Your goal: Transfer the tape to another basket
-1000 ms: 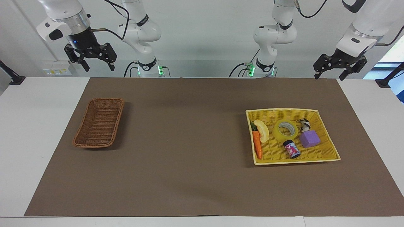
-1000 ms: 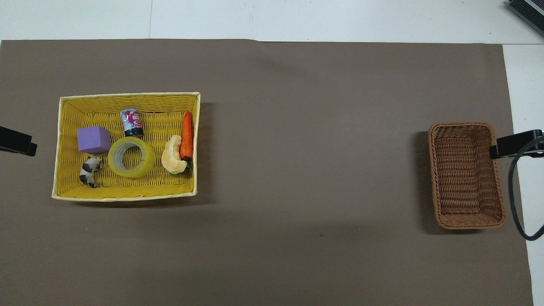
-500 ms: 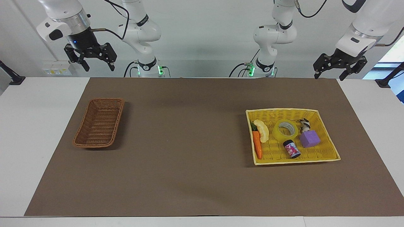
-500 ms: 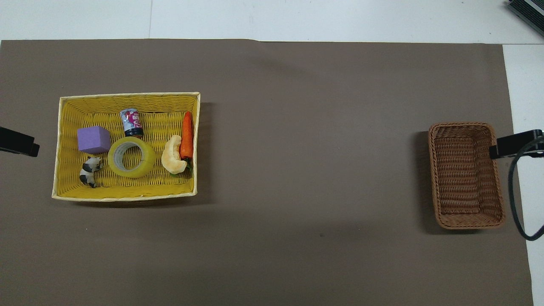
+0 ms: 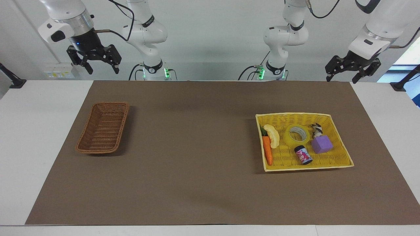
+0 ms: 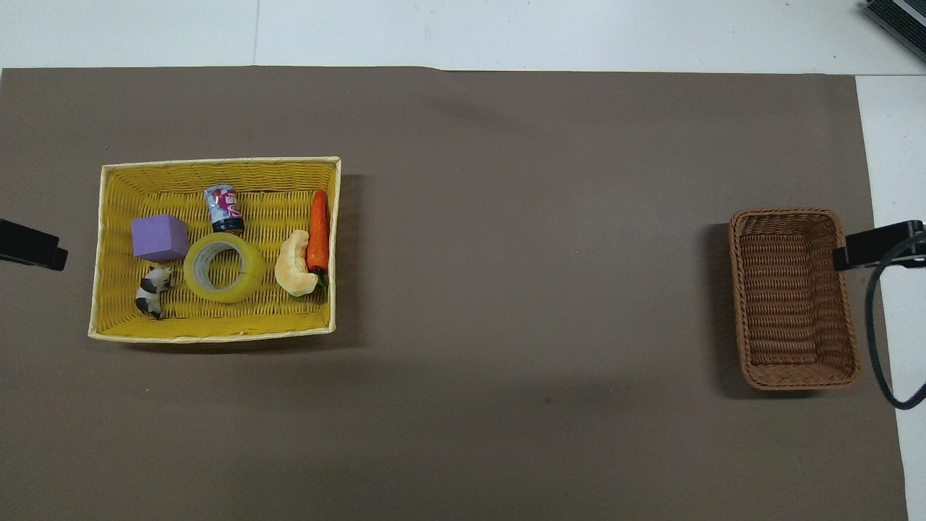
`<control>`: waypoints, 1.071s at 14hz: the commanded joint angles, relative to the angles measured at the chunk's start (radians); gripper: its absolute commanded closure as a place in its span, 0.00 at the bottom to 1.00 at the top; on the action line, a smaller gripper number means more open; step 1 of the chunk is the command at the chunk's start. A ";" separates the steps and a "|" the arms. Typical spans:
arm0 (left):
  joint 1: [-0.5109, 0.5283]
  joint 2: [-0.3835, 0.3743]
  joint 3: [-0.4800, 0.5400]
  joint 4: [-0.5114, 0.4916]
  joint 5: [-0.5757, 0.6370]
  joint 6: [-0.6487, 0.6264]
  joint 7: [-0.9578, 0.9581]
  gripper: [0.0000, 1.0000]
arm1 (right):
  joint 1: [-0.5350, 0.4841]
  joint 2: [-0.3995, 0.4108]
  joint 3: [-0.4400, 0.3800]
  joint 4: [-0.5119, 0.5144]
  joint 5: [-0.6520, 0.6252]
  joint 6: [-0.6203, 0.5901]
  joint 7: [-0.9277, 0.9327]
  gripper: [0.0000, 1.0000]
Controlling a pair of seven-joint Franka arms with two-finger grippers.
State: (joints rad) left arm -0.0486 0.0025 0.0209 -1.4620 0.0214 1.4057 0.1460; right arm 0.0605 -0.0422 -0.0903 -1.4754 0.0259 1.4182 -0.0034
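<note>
The tape [image 5: 297, 135] is a wide yellow roll lying flat in the yellow basket [image 5: 292, 114], between a pale curved toy and a purple cube. It also shows in the overhead view [image 6: 223, 267]. The dark brown wicker basket [image 5: 86, 131] stands empty toward the right arm's end of the table, and its rim shows in the overhead view [image 6: 788, 213]. My left gripper [image 5: 342, 78] is open and empty, raised over the mat beside the yellow basket. My right gripper [image 5: 102, 69] is open and empty, raised over the table beside the wicker basket.
The yellow basket [image 6: 217, 161] also holds a carrot [image 6: 317, 230], a pale curved toy [image 6: 294, 263], a small can [image 6: 223, 208], a purple cube [image 6: 159, 237] and a black-and-white figure [image 6: 152, 291]. A brown mat [image 5: 197, 147] covers the table.
Both grippers have shifted only very slightly. The tape and both baskets have not moved.
</note>
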 commanded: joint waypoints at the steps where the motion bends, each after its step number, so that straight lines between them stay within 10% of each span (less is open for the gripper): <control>1: -0.010 -0.021 0.008 -0.018 -0.003 -0.004 0.003 0.00 | -0.007 -0.021 0.000 -0.026 0.014 0.014 -0.021 0.00; 15: -0.005 -0.088 0.008 -0.136 -0.005 0.065 -0.017 0.00 | -0.004 -0.030 0.000 -0.048 0.008 0.038 -0.026 0.00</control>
State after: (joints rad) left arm -0.0483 -0.0260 0.0229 -1.5133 0.0210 1.4196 0.1400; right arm 0.0631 -0.0432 -0.0896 -1.4842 0.0259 1.4315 -0.0035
